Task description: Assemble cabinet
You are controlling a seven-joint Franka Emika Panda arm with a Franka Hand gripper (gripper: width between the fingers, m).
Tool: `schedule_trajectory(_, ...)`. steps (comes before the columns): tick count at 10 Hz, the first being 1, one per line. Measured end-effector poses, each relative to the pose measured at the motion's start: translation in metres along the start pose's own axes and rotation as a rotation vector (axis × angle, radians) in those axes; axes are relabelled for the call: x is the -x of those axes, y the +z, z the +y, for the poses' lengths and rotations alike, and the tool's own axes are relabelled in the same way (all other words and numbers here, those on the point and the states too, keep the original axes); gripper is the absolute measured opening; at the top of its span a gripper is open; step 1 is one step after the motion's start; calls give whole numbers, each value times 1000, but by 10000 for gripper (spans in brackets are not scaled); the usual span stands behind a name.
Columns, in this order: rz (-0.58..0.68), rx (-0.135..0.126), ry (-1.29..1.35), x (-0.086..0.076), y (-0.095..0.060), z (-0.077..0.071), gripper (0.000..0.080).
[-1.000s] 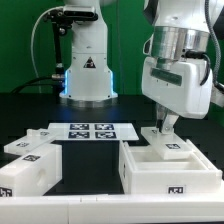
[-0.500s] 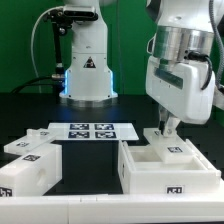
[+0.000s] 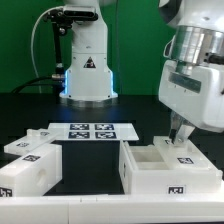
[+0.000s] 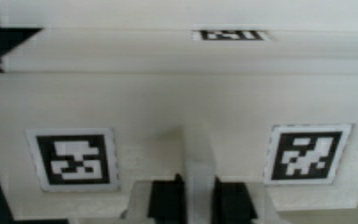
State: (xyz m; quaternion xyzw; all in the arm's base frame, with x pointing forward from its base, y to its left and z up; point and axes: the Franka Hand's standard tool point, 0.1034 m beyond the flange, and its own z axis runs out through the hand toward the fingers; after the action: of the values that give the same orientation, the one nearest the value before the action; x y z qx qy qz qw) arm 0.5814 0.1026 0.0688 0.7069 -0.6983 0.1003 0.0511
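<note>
Robotics laboratory: white robot pedestal [image 3: 85,72] with triangle sticker, black surface [image 3: 30,108], green backdrop [image 3: 132,30], and marker board [image 3: 121,131] of fiducial tags.

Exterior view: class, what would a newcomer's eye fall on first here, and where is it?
The big white robot arm dominates the exterior view's right, its jaws holding a white tagged panel over the right side of an open white tagged box. At the back stands a white pedestal with a triangle sticker, the marker board lying flat before it.

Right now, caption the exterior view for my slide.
Claw holding a panel over the open cabinet box's right side; marker board lies nearby.
</note>
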Motion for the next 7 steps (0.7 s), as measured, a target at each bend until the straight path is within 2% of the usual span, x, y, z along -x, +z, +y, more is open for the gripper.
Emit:
schedule_trajectory(3,1,-1,0,0,0,-1,62)
schedule_trajectory(5,11,-17,31,2,0,-12,62)
schedule_trajectory(7,19,-6,41,1,2,-12,62)
